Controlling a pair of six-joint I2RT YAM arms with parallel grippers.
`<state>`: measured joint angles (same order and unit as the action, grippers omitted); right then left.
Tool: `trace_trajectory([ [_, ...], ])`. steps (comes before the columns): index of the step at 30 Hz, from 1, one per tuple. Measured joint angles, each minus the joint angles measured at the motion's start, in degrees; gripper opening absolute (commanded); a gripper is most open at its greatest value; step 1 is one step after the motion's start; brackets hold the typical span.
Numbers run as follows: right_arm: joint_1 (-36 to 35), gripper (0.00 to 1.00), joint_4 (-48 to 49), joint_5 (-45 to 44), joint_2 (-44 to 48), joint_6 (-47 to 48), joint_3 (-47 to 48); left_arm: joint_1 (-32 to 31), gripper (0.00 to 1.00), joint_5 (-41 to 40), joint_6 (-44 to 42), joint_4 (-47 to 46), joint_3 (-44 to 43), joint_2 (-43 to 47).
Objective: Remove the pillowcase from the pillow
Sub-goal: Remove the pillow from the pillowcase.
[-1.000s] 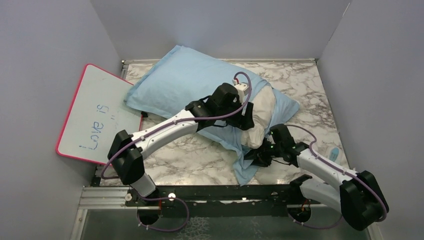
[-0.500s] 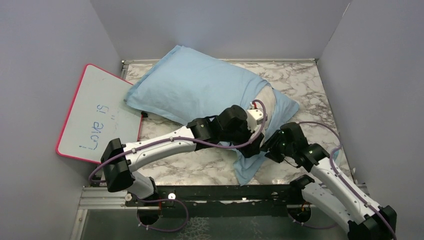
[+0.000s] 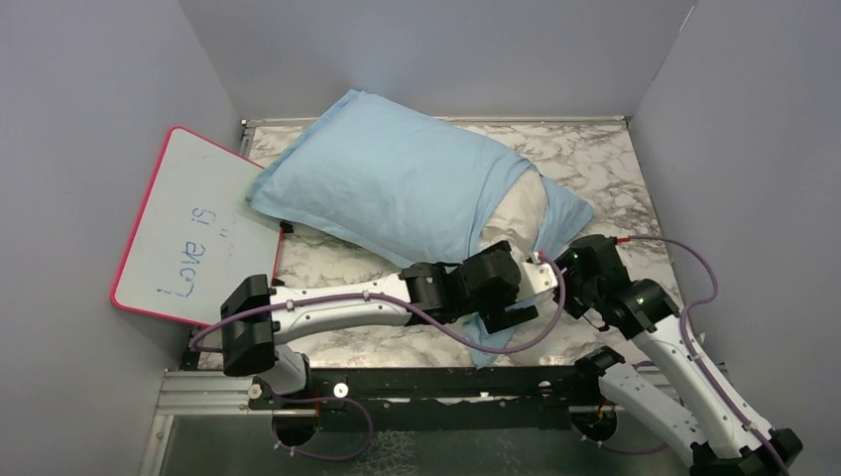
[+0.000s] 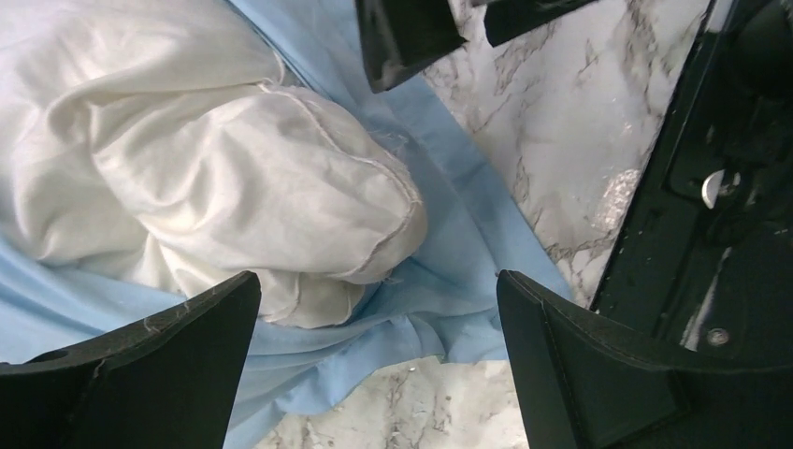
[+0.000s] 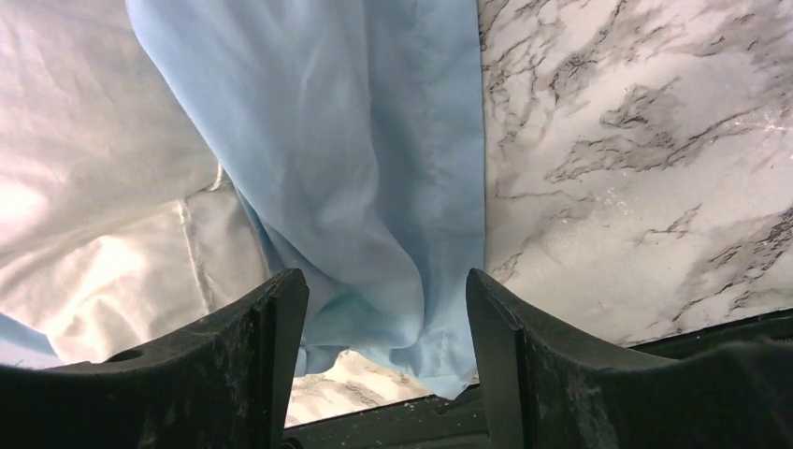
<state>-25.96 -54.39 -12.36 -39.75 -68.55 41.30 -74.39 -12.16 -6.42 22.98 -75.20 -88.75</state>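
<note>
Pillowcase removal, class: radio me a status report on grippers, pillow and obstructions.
Left gripper open above bare corner of pillow. Right gripper open over pillowcase hem. Case covers most of pillow. Whiteboard off left, clear of work.

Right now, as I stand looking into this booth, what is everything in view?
pillowcase: one, light blue, across the middle of the table, covering most of the pillow
pillow: one, off-white, inside the pillowcase, one end bare at the open near-right end
whiteboard: one, white with pink rim, tilted at the left wall, "Love is" written on it
table: one, grey-veined white marble
left gripper: one, black, open over the pillow's bare corner
right gripper: one, black, open over the pillowcase's loose edge
</note>
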Motion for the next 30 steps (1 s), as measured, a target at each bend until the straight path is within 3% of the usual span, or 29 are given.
trace_trajectory([
  [9, 3.1, 0.68, 3.56, 4.5, -6.01, 1.51, 0.37, -2.36, 0.99, -5.7, -8.2, -1.44, 0.0, -2.62],
  [16, 23.56, 0.63, 10.82, 22.23, -7.69, 8.31, -4.61, -2.36, 0.98, -8.22, -11.89, -6.08, -0.13, -6.51],
  [20, 29.29, 0.62, 12.79, 31.06, -11.39, 11.93, -7.28, -2.36, 0.92, -8.59, -13.07, -6.88, -0.15, -8.81],
  [24, 29.66, 0.61, 14.16, 36.57, -12.79, 13.86, -7.96, -2.47, 0.76, -10.56, -13.84, -8.39, -0.2, -9.9],
  [30, 29.73, 0.59, 15.74, 39.47, -11.04, 14.36, -8.74, -2.56, 0.35, -15.89, -14.14, -9.29, -2.91, -12.94],
])
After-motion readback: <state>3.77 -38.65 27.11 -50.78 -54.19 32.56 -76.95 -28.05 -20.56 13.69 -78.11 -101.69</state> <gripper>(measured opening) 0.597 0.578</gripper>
